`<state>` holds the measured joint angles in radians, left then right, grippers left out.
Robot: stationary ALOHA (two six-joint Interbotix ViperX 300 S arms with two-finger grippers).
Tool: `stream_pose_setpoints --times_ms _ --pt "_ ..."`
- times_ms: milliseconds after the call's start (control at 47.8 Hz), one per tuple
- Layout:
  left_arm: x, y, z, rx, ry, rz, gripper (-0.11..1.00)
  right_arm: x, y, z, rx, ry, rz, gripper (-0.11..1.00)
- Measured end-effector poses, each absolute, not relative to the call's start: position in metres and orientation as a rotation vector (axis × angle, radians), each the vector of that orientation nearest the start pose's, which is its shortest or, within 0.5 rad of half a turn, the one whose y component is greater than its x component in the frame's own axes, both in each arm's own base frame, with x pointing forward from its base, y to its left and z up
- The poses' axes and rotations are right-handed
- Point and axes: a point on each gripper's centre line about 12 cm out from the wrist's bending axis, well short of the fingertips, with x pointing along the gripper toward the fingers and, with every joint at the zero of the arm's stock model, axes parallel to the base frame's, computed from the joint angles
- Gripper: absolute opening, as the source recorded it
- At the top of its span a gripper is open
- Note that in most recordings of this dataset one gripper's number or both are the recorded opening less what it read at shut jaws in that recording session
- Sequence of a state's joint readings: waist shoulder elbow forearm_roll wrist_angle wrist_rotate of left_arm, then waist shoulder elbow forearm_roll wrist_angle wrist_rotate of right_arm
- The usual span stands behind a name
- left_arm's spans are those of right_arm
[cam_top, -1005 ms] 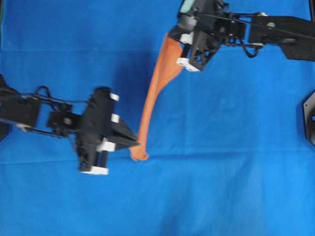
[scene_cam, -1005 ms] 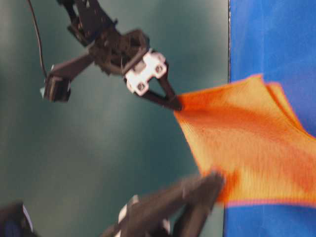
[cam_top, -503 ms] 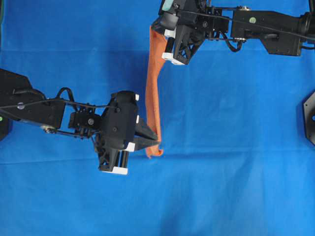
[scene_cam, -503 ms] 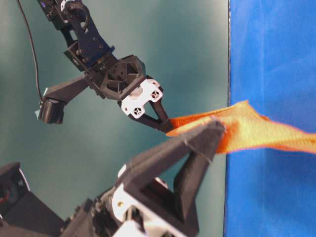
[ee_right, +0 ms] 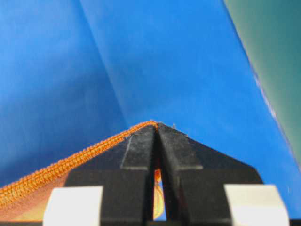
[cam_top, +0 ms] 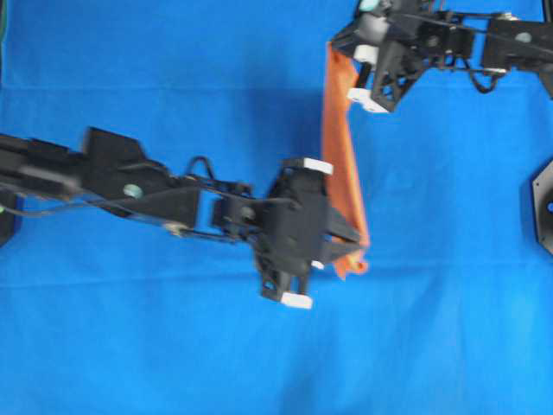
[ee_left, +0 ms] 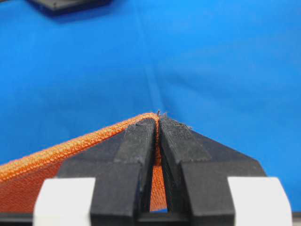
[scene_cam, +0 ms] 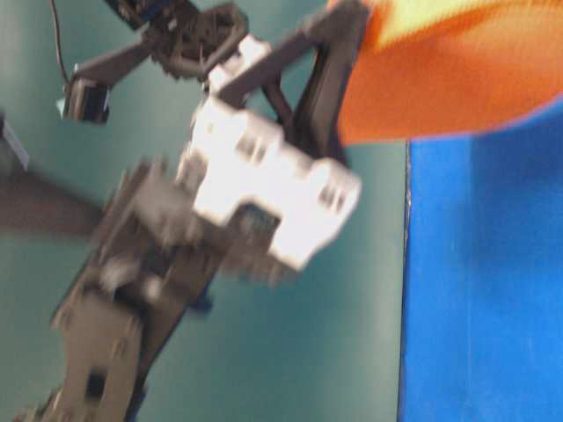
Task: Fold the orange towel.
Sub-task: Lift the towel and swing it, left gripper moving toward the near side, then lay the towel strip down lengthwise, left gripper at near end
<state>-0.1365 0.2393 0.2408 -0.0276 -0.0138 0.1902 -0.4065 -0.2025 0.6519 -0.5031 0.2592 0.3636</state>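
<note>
1. Two arms over a surface covered by a blue cloth (cam_top: pixel 130 346); nothing else lies on it in the overhead view.
2. Orange towel (cam_top: pixel 339 173) is lifted off the cloth, hanging as a narrow upright strip right of centre in the overhead view, running from near the top edge down to mid-frame. Table-level view shows it up in the top right corner, blurred.
3. Left gripper (cam_top: pixel 350 246) sits at the strip's lower end, mid-frame. Its fingers (ee_left: pixel 136 150) are clenched on a towel corner; hem visible right at the tips in the left wrist view.
4. Right gripper (cam_top: pixel 346 73) is at the strip's upper end, top right of the overhead view. Its fingers (ee_right: pixel 138 155) are likewise pinched on a hemmed corner.
5. Progress, my read: early-to-mid. Two corners gripped and towel raised, but no fold laid down. Left to do: carry the held edge over to the opposite one, lay it flat, release, likely a second fold.
</note>
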Motion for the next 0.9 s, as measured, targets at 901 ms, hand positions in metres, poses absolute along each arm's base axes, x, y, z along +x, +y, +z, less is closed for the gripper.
stream_pose_setpoints --times_ms 901 --pt "0.426 -0.059 0.152 0.056 0.587 -0.136 0.01 0.387 -0.175 0.166 -0.02 0.782 -0.401 0.01"
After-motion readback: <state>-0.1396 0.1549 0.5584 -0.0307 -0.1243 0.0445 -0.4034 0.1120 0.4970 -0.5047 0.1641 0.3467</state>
